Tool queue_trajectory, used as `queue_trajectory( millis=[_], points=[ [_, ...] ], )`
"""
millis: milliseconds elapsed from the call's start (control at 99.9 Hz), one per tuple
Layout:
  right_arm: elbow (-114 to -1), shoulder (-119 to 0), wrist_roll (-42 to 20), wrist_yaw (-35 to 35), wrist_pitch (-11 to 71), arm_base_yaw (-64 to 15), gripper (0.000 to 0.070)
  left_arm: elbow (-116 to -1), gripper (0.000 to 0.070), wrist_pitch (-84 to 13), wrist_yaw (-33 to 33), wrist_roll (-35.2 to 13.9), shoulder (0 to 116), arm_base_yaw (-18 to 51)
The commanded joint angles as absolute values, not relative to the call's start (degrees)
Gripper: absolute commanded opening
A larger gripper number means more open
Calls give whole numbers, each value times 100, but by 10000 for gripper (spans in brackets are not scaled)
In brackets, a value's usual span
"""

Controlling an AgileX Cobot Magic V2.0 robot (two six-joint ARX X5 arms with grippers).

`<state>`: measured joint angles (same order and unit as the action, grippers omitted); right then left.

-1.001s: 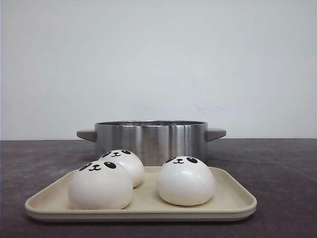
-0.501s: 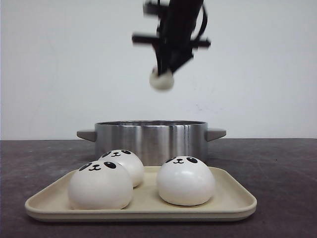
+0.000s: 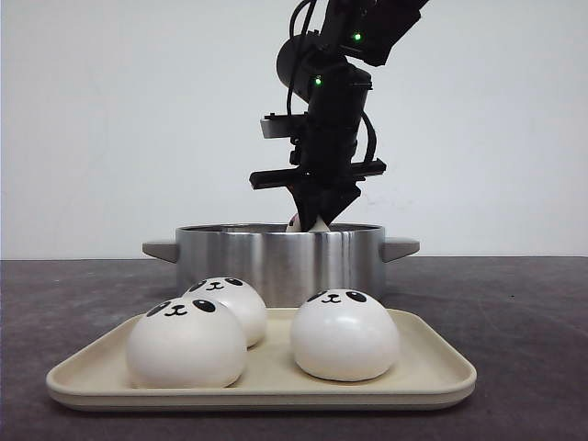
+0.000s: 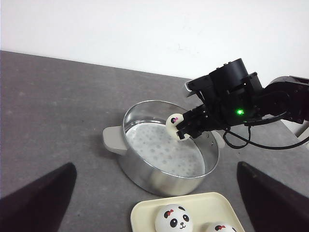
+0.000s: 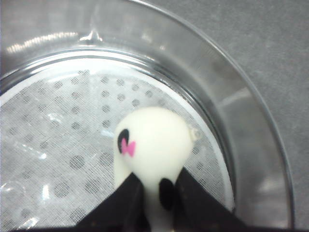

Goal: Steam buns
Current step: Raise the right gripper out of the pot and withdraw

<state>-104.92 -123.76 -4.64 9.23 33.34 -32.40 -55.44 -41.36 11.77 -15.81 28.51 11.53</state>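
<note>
Three white panda buns sit on a cream tray (image 3: 441,377): front left (image 3: 186,343), behind it (image 3: 230,303), and right (image 3: 344,335). My right gripper (image 3: 312,220) is shut on a fourth bun (image 5: 152,145) and holds it just inside the rim of the steel pot (image 3: 280,262), above the white perforated liner (image 4: 159,150). The left wrist view shows this bun (image 4: 173,122) at the pot's far side. My left gripper (image 4: 155,166) is open and empty, high above the tray and pot, and is out of the front view.
The pot stands behind the tray on a dark grey table (image 3: 524,312), with a grey handle on each side (image 3: 161,250) (image 3: 401,248). A white wall is close behind. The right arm (image 4: 270,101) reaches in from the right.
The right arm has come down into view with the bun in its gripper, from well above the pot to the pot's rim. The tray's buns have not moved.
</note>
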Motion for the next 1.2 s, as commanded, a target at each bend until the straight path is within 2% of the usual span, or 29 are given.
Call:
queue_trajectory(
  millis=[0, 130, 180, 561, 601, 631, 741, 921, 1191],
  points=[
    [-10586, -12516, -405, 965, 3253, -3271, 36, -5614, 678, -4086, 1138, -1498, 2891, 1170],
    [-10586, -12516, -405, 974, 3295, -3269, 283, -5614, 678, -4093, 1140, -1500, 2891, 1170],
    [-10586, -12516, -405, 976, 3350, -3269, 334, -5614, 678, -4101, 1140, -1500, 2891, 1170],
    [-10589, -12503, -408, 1059, 3640, -3258, 350, -5614, 678, -4115, 1144, -1505, 2891, 1170],
    [-10589, -12460, -427, 1050, 3745, -3258, 345, -5614, 678, -4117, 1144, -1509, 2891, 1170],
    [-10589, -12420, -456, 1048, 3822, -3260, 312, -5614, 678, -4125, 1146, -1529, 2891, 1170],
    [-10589, -12162, -473, 958, 4097, -3284, 0, -5614, 678, -4152, 1188, -1612, 2891, 1170],
    [-10589, -11343, -469, 751, 4224, -3472, 9, -5614, 676, -4163, 1413, -1612, 3072, 1170],
    [-10589, -9153, -436, 753, 4187, -4219, 9, -5621, 673, -4158, 1715, -1629, 3940, 1446]
  ],
)
